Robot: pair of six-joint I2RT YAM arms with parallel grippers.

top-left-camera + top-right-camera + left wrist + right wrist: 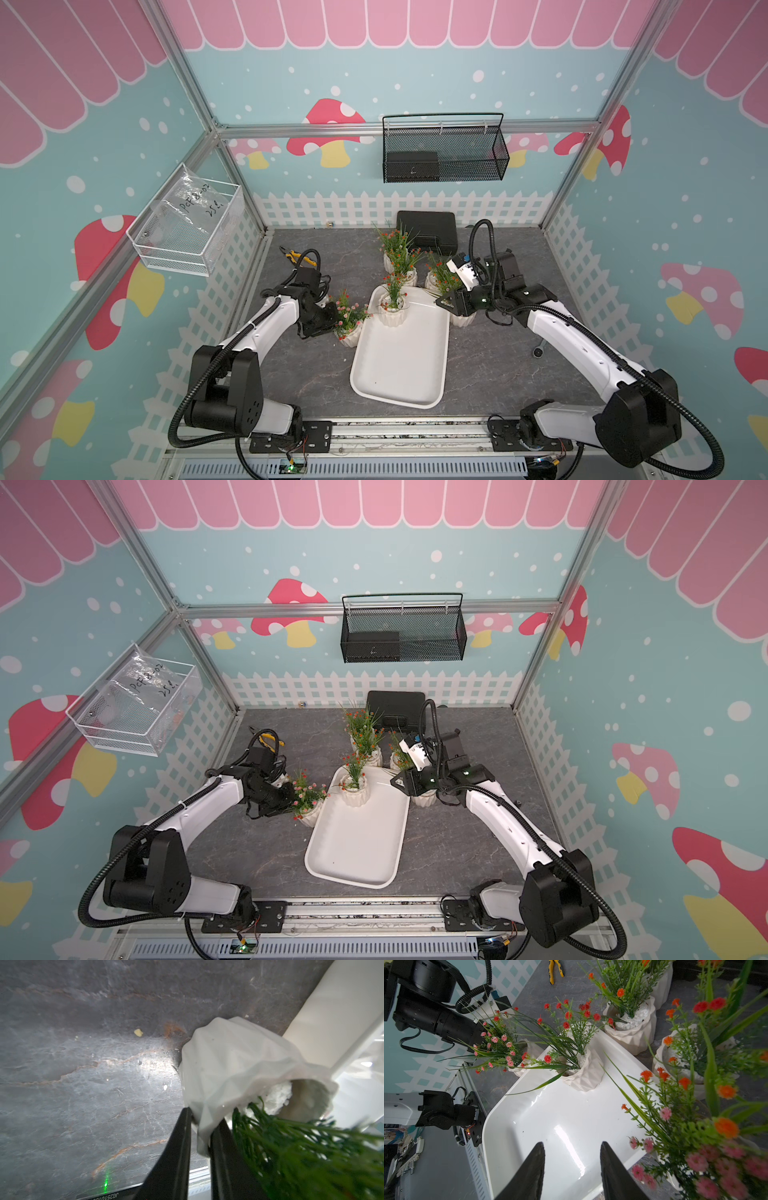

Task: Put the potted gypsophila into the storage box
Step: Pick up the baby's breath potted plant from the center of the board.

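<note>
The pink-flowered gypsophila pot [350,335] is just outside the storage box [399,370], by its long side nearest the left arm. The left end effector [204,1115] pinches the pot's wall. A red-flowered pot [393,318] stands inside the box, and the right end effector [573,1144] hovers over the box, spread and empty.

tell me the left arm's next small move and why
Probably lift the pink-flowered pot straight up to clear the storage box rim: the left gripper pinches its wall, and it stands just outside the box, beside that rim.
</note>
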